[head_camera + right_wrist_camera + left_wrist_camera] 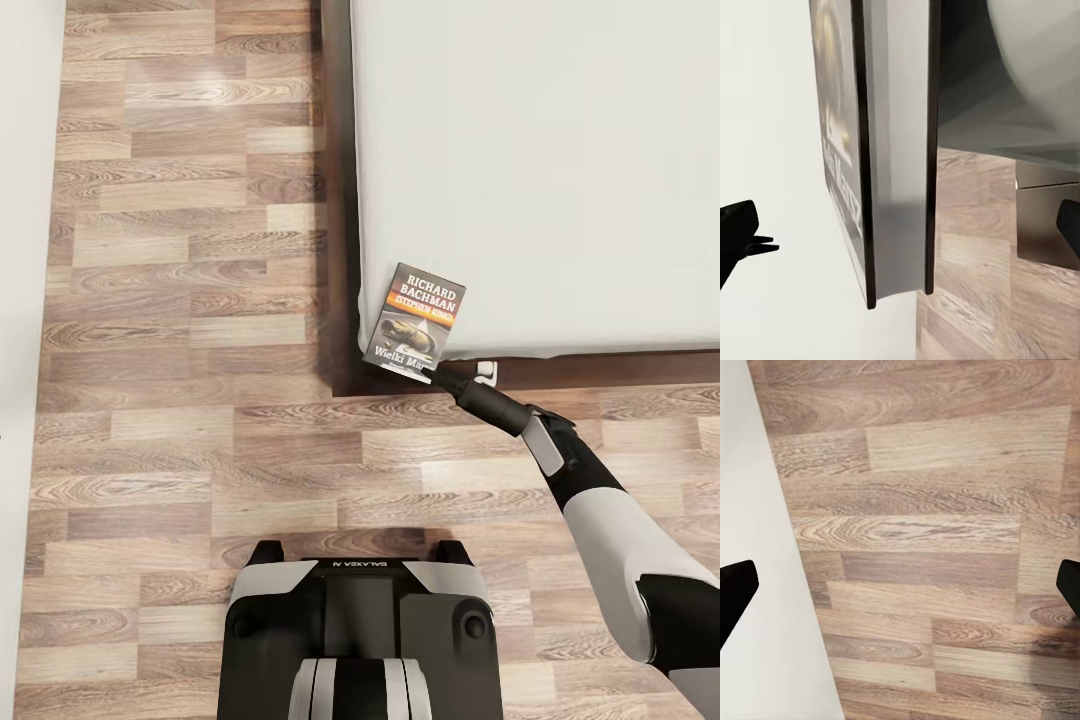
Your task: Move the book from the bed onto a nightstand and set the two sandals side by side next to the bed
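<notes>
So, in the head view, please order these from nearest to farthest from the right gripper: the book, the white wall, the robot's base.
1. book: at the bed corner, right beside the right gripper.
2. robot's base: below, toward the picture's bottom.
3. white wall: far left edge.

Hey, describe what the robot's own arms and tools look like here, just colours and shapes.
The right arm has glossy white shells with black joint sections, tapering to a slim black wrist and the right tool beside the book. Its fingers are plain matte black. The left tool shows two black fingers too. No cables or markings are visible on the arm.
</notes>
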Robot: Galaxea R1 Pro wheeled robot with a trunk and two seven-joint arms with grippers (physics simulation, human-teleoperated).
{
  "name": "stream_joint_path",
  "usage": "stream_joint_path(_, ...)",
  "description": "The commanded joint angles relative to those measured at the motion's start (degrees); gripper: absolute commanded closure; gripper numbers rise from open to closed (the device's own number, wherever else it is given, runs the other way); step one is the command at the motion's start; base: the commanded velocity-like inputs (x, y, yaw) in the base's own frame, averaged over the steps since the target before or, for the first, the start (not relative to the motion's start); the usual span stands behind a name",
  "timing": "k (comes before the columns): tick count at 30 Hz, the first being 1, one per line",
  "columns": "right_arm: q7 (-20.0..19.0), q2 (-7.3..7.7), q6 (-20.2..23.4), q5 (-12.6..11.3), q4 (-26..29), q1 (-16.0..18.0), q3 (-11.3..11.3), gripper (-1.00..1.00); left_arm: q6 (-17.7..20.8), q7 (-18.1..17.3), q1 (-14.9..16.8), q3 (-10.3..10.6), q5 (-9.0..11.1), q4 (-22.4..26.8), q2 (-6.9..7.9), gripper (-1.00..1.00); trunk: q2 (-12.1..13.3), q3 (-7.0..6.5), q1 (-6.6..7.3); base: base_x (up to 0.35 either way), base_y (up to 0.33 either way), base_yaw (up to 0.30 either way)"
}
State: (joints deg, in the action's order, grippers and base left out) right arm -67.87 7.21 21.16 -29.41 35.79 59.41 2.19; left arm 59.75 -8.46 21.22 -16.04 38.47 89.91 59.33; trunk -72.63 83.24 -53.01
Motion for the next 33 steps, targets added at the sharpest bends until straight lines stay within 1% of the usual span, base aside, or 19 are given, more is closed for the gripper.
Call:
stream_joint_path(1,-0.1,0.01,0.5,-0.3,0.0,0.0,0.0,-1.00,0.3,-0.6,0.1,0.0,-0.5,0.0,0.00,-1.00,0.0,0.02,0.00,0.000,0.000,0.000)
stream_joint_path(5,-0.1,-0.01,0.5,-0.2,0.0,0.0,0.0,-1.00,0.3,-0.6,0.1,0.0,-0.5,0.0,0.00,-1.00,0.0,0.02,0.00,0.000,0.000,0.000)
stream_joint_path(9,-0.1,-0.05,0.5,-0.1,0.0,0.0,-0.1,-1.00,0.3,-0.6,0.1,0.0,-1.2,0.0,0.00,-1.00,0.0,0.02,0.00,0.000,0.000,0.000)
stream_joint_path(13,0.0,-0.07,0.5,0.0,0.0,0.1,-0.1,-1.00,0.3,-0.7,0.1,-0.1,-3.0,0.0,-0.02,-1.00,0.0,0.02,0.00,0.000,0.000,0.000)
stream_joint_path(14,0.0,-0.07,0.5,0.0,0.0,0.1,-0.1,-1.00,0.3,-0.7,0.1,-0.1,-3.0,0.0,-0.02,-1.00,0.0,0.02,0.00,0.000,0.000,0.000)
stream_joint_path(18,0.1,-0.08,0.5,0.0,0.0,0.1,-0.1,-1.00,0.3,-0.8,0.1,-0.1,-4.2,0.0,-0.09,-1.00,0.0,0.02,0.00,0.000,0.000,0.000)
stream_joint_path(23,1.0,-0.08,0.5,0.0,0.0,0.1,-0.1,-1.00,0.3,-0.8,0.1,-0.1,-4.7,0.0,-0.14,-1.00,0.0,0.02,0.00,0.000,0.000,0.000)
stream_joint_path(33,2.0,-0.10,0.5,0.1,0.0,0.3,-0.2,-1.00,0.3,-0.9,0.1,-0.1,-5.0,0.0,-0.17,-1.00,0.0,0.02,0.00,0.000,0.000,0.000)
